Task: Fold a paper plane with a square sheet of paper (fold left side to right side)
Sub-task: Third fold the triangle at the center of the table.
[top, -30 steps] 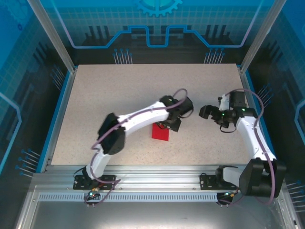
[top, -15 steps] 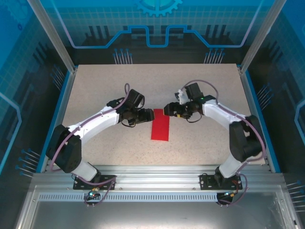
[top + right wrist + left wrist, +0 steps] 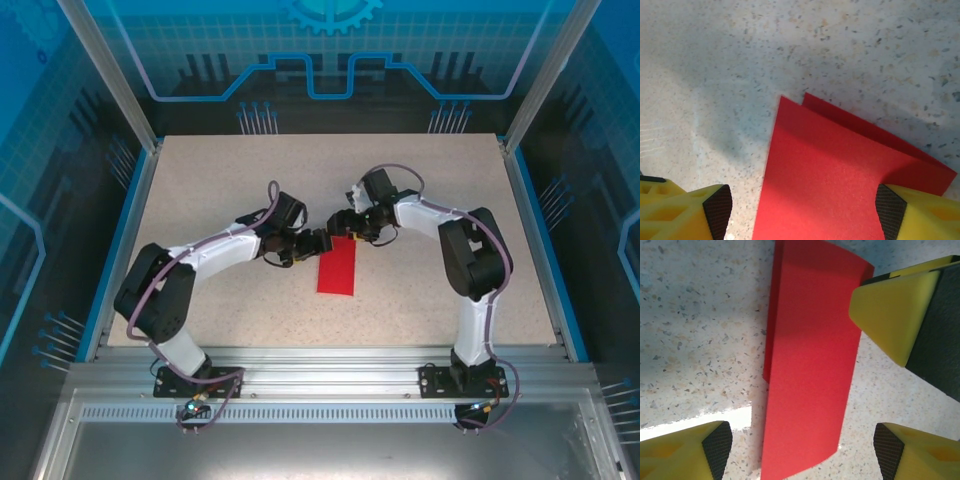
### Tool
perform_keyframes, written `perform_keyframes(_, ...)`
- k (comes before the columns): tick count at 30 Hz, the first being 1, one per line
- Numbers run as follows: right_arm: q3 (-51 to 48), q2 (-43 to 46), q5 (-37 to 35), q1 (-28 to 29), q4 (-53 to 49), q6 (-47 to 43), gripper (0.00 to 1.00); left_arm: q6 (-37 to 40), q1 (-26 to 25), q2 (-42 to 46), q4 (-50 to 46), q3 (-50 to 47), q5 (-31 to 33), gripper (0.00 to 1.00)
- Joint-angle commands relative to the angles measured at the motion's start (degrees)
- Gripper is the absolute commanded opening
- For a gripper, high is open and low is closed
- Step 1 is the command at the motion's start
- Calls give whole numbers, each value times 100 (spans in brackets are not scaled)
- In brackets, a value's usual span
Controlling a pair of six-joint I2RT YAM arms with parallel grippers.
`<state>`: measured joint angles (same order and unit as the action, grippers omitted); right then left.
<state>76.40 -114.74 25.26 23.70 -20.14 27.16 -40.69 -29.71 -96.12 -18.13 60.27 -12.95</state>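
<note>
Where both arms converge just beyond the centre of the table (image 3: 200, 190), the square sheet of paper (image 3: 338, 268) lies flat as a narrow red strip. It is doubled lengthwise, and its long axis runs from the near edge toward the far edge.

(a) The left gripper (image 3: 318, 243) reaches in from the left side to the strip's far-left corner, jaws spread wide. From the left wrist, its yellow fingers (image 3: 690, 452) stand either side of the strip, clear of it and holding nothing.

(b) The right gripper (image 3: 342, 228) comes in from the right to the strip's far end, jaws likewise wide and empty. From the right wrist, the paper's two layers sit slightly offset at the corner. One finger (image 3: 920, 217) sits at the strip's edge and the other stands apart over bare table. Whether that finger touches the paper cannot be told.
</note>
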Motion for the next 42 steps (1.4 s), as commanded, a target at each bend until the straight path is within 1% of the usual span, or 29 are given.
perform_keyframes(1, 147, -186, -178, 63, -183, -175, 79, -133, 36, -186, -24, 158, -50, 80)
perform_keyframes(9, 77, -347, -194, 50, -184, -245, 78, -106, -8, -636, 66, 301, -262, 80)
perform_keyframes(18, 15, -226, -141, 55, -193, -316, 78, -106, -105, -1026, -16, 568, -303, 79)
perform_keyframes(30, -53, 279, -66, 16, -183, -345, 80, -135, -182, -1120, -69, 653, -331, 79)
perform_keyframes(37, -138, 363, -82, -25, -214, -364, 81, -131, -252, -1280, -33, 776, -458, 79)
perform_keyframes(42, -246, 440, -100, -76, -192, -359, 81, -141, -323, -1383, 16, 864, -524, 76)
